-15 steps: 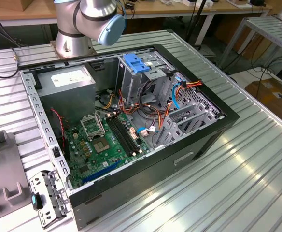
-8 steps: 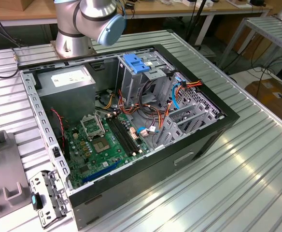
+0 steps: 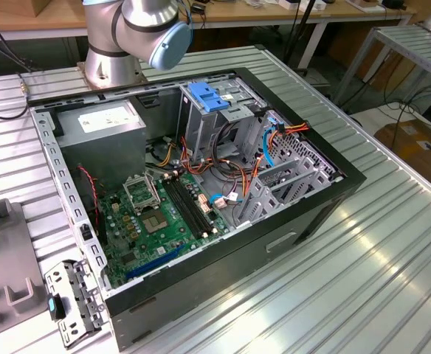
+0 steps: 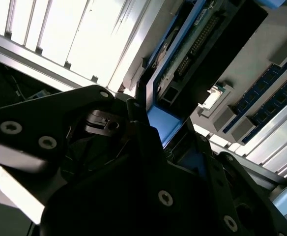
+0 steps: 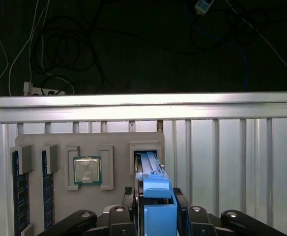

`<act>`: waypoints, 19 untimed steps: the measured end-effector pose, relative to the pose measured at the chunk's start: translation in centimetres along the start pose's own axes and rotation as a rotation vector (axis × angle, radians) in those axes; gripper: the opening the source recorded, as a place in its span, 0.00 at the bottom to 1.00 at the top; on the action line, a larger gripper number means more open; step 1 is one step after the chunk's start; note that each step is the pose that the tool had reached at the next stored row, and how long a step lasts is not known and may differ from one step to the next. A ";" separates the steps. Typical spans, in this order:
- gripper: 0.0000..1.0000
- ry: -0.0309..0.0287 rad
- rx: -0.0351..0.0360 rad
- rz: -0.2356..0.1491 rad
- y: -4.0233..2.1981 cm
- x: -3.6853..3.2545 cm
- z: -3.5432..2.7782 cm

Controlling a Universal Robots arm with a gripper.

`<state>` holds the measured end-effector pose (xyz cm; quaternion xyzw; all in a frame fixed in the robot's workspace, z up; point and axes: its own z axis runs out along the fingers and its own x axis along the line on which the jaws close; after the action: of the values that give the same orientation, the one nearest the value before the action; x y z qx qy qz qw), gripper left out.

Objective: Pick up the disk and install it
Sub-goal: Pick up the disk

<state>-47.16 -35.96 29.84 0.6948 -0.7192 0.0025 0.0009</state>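
The disk (image 5: pixel 156 184), a black drive in a bright blue carrier, stands on edge in a slot of a grey holder plate (image 5: pixel 60 142). My gripper (image 5: pixel 158 199) sits over its near end, with one black finger on each side of the blue frame. In the second wrist view the disk (image 4: pixel 197 44) shows its green circuit-board edge, and the gripper (image 4: pixel 165 125) is pressed against the carrier from both sides. The open computer case (image 3: pixel 201 192) lies on the table in the exterior view, with its drive cage (image 3: pixel 215 118) at the back.
The holder plate also carries a processor chip (image 5: pixel 87 170) and memory sticks (image 5: pixel 16 182). In the case are a grey power supply (image 3: pixel 105 122), a motherboard (image 3: pixel 164 214), loose cables (image 3: pixel 274 140) and a light blue latch (image 3: pixel 208 99). The arm's base (image 3: pixel 112 51) stands behind it.
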 end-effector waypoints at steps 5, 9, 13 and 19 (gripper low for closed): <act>0.44 0.0001 0.0000 0.005 0.00 0.00 0.04; 0.44 0.0001 0.0001 0.005 0.00 0.00 0.04; 0.44 0.0000 0.0001 0.006 0.00 0.00 0.05; 0.37 0.0000 0.0001 0.006 0.00 0.00 0.05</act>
<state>-47.16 -35.96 29.79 0.6927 -0.7212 0.0026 0.0009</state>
